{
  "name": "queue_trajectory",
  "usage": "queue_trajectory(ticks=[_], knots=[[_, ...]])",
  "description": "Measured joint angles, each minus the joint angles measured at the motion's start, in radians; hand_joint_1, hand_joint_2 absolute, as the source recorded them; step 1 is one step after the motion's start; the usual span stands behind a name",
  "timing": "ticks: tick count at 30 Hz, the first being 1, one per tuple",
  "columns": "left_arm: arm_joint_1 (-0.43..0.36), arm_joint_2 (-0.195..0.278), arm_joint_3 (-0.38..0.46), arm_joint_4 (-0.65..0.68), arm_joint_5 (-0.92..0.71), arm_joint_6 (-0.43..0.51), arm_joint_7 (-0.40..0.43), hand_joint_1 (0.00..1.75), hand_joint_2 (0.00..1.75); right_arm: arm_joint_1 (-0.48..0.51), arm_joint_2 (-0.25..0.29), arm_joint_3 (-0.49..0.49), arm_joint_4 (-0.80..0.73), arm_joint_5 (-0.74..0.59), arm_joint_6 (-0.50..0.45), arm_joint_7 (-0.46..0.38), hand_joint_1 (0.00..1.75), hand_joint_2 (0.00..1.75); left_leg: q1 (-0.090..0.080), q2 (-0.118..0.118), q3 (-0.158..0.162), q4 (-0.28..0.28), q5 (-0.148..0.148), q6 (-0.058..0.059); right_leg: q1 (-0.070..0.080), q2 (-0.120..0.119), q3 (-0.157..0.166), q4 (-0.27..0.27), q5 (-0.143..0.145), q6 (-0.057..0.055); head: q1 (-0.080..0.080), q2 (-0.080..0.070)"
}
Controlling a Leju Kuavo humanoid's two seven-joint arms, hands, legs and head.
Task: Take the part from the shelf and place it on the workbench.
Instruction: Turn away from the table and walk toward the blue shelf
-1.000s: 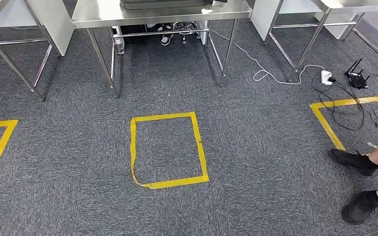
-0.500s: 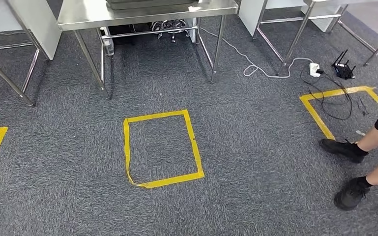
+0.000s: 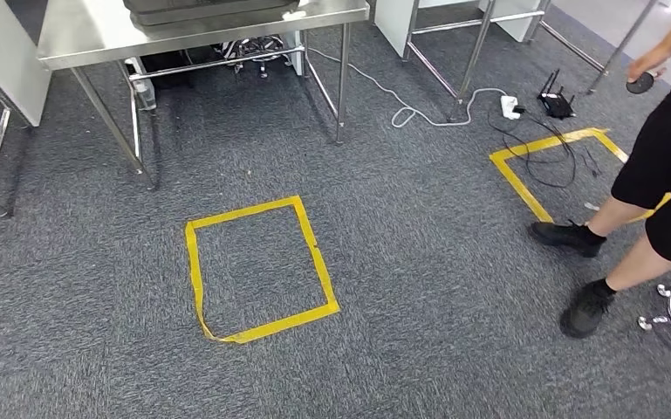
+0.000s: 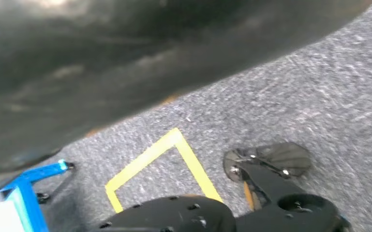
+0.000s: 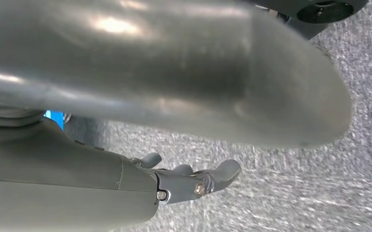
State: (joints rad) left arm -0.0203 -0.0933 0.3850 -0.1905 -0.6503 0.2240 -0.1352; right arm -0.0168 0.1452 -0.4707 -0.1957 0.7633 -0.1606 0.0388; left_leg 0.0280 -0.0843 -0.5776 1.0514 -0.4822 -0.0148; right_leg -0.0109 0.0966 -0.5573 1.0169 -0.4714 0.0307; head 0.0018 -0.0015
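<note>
A steel workbench [image 3: 87, 39] stands at the far side of the grey carpet, with a dark flat case [image 3: 209, 9] on top of it. My right hand [image 5: 193, 180] hangs over the carpet with its fingers [image 5: 225, 171] stretched out and nothing between them; a thick grey blurred shape [image 5: 174, 72] lies close to the lens above them. In the left wrist view a large dark blurred mass [image 4: 126, 63] covers the upper part, and I cannot tell how my left hand stands. The part is nowhere among these things.
A yellow tape square [image 3: 257, 266] marks the carpet in front of the bench, another [image 3: 550, 166] lies to the right with cables, a power strip [image 3: 510, 106] and a router [image 3: 556, 103]. A person [image 3: 654, 183] stands at the right holding a dark round object [image 3: 640, 83]. A blue frame [image 4: 26, 193] stands near my left side.
The whole picture has slid left: the camera has turned to the right. The person at the right has come further into view, now with an arm and a dark round object.
</note>
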Motion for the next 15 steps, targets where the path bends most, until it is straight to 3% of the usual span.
queue_trajectory(ticks=[2, 3, 6, 8, 9, 10, 12, 14, 15], knots=[[-0.002, 0.0, 0.0, 0.0, 0.0, 0.0, 0.001, 0.0, 0.0, 0.003, -0.001, 0.0, 0.0, 0.004, 0.0, -0.001, 0.0, 0.0, -0.002, 0.024, -0.001, -0.005, 0.004, 0.013, -0.004, 0.009, -0.013, 0.002, 0.001, 0.01, 0.0, 0.0], [-0.002, 0.0, 0.0, -0.001, 0.0, 0.0, 0.001, 0.0, 0.0, 0.004, -0.001, 0.0, 0.0, 0.005, 0.0, -0.001, 0.0, 0.0, -0.001, 0.037, -0.001, -0.008, 0.007, 0.02, -0.003, -0.005, -0.024, 0.019, -0.007, 0.013, 0.002, 0.0], [-0.003, 0.0, 0.001, -0.001, -0.005, 0.0, 0.001, 0.0, 0.0, 0.0, 0.0, 0.0, 0.0, 0.01, 0.0, -0.004, 0.0, 0.0, 0.0, 0.079, -0.002, -0.013, 0.009, 0.033, -0.002, -0.073, -0.109, 0.179, -0.079, 0.011, 0.011, 0.0], [-0.002, 0.0, 0.002, -0.001, -0.007, 0.0, 0.001, 0.0, 0.0, 0.0, 0.0, 0.0, 0.0, 0.012, 0.0, -0.005, 0.0, 0.0, -0.001, 0.107, -0.003, -0.012, 0.008, 0.034, -0.005, -0.085, -0.157, 0.271, -0.108, 0.017, 0.011, 0.0], [-0.003, 0.0, 0.002, -0.001, -0.008, 0.001, 0.001, 0.0, 0.0, 0.001, -0.001, 0.0, 0.0, 0.012, 0.0, -0.006, 0.0, 0.0, 0.0, 0.12, -0.003, -0.012, 0.007, 0.034, -0.007, -0.089, -0.155, 0.265, -0.1, 0.025, 0.012, 0.0], [-0.003, -0.001, 0.003, -0.001, -0.008, 0.001, 0.001, 0.0, 0.0, 0.003, -0.001, 0.0, 0.0, 0.012, 0.0, -0.006, 0.0, 0.0, 0.0, 0.131, -0.003, -0.012, 0.007, 0.033, -0.008, -0.096, -0.131, 0.219, -0.08, 0.035, 0.012, 0.0], [-0.004, -0.002, 0.003, -0.001, -0.009, 0.001, 0.001, 0.0, 0.0, 0.002, -0.002, 0.0, 0.0, 0.013, 0.0, -0.006, 0.0, 0.0, -0.002, 0.151, 0.001, -0.012, 0.005, 0.028, -0.006, -0.137, -0.054, 0.076, -0.03, 0.045, 0.012, 0.0], [-0.003, -0.002, 0.004, -0.001, -0.01, 0.001, 0.001, 0.0, 0.0, -0.003, -0.003, 0.0, 0.0, 0.013, 0.0, -0.006, 0.0, 0.0, -0.007, 0.169, 0.007, -0.013, 0.0, 0.017, 0.001, -0.169, -0.015, -0.002, -0.004, 0.035, 0.01, 0.0], [-0.004, -0.002, 0.004, -0.001, -0.01, 0.001, 0.0, 0.0, 0.0, -0.004, -0.002, 0.0, 0.0, 0.013, 0.0, -0.006, 0.0, 0.0, -0.009, 0.179, 0.012, -0.015, -0.001, 0.01, 0.005, -0.167, -0.017, -0.006, 0.0, 0.026, 0.01, 0.0]])
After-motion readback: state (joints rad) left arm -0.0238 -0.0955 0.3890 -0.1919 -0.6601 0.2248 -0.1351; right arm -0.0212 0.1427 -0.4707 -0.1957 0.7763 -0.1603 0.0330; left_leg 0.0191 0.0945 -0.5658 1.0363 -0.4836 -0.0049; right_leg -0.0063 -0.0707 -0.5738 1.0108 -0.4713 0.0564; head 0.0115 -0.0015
